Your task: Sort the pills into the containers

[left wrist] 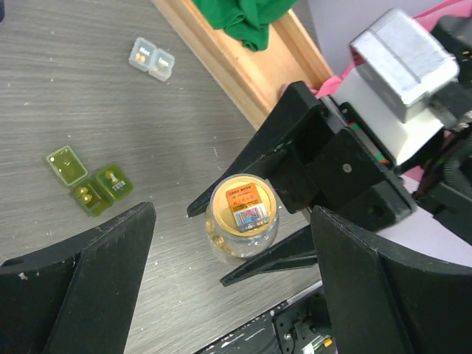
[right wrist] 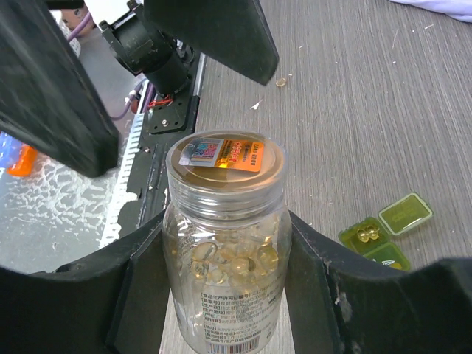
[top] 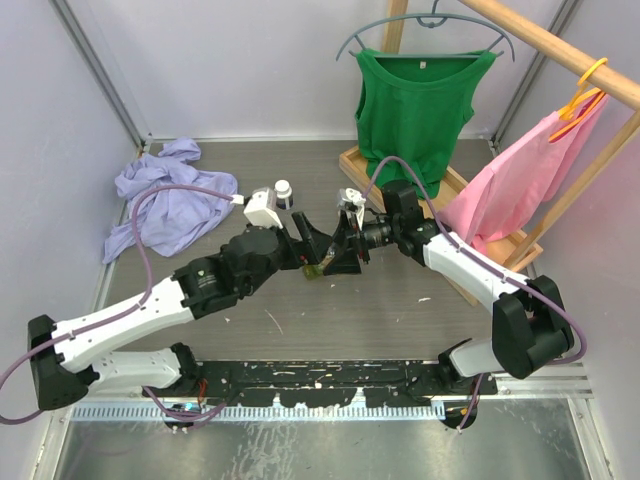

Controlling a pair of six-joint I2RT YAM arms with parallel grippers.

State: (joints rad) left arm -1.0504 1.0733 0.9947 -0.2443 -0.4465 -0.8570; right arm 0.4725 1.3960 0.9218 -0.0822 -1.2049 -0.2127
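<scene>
My right gripper (right wrist: 225,221) is shut on a clear pill bottle (right wrist: 225,251) of yellow softgels and holds it upright above the table; its top is gold with an orange sticker. The bottle also shows in the left wrist view (left wrist: 243,214). My left gripper (left wrist: 234,212) is wide open around the bottle's top, and its fingers (left wrist: 81,280) do not touch it. The olive green case (left wrist: 88,181) lies open on the table with yellow pills inside. It also shows in the right wrist view (right wrist: 383,232). The clear case (left wrist: 151,59) lies farther off. Both grippers meet mid-table (top: 335,250).
A wooden rack base (left wrist: 236,66) with a green top (top: 415,100) and a pink garment (top: 510,180) stands at the back right. A lilac cloth (top: 165,200) lies at the back left. A small white jar (top: 283,192) stands behind the arms. One loose pill (right wrist: 280,82) lies on the table.
</scene>
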